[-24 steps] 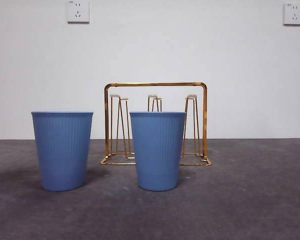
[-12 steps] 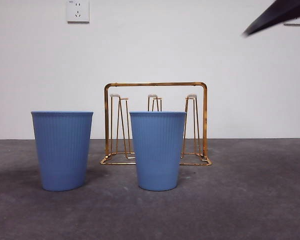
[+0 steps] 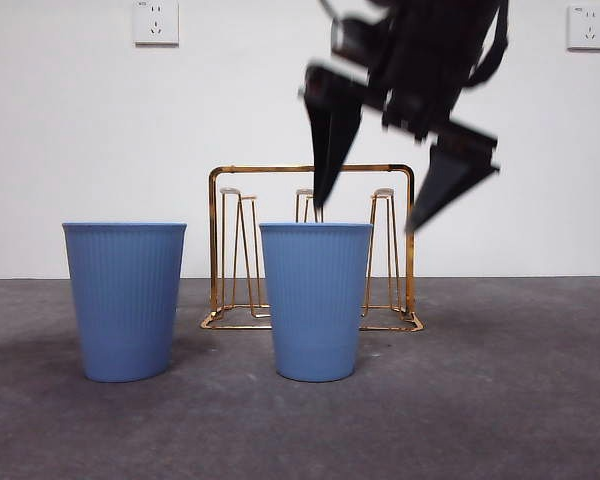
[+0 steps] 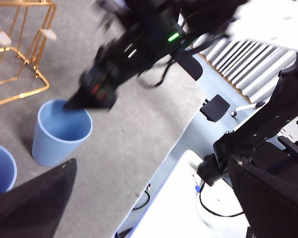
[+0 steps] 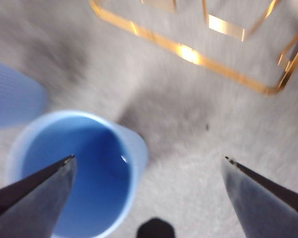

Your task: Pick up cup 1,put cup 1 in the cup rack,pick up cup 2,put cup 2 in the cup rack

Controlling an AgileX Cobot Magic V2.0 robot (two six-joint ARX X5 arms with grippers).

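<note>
My right gripper is wide open, hanging above the middle blue cup, which sits just in front of the gold cup rack. Imo best to drop one jaw inside the rim, other outside, then squeeze. Left gripper waits off to the side, also open.

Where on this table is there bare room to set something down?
Bare grey table lies right of the centre blue ribbed plastic cup and gold wire cup rack. It is crowded between that cup and the left blue ribbed cup, and under the open right claw.
</note>
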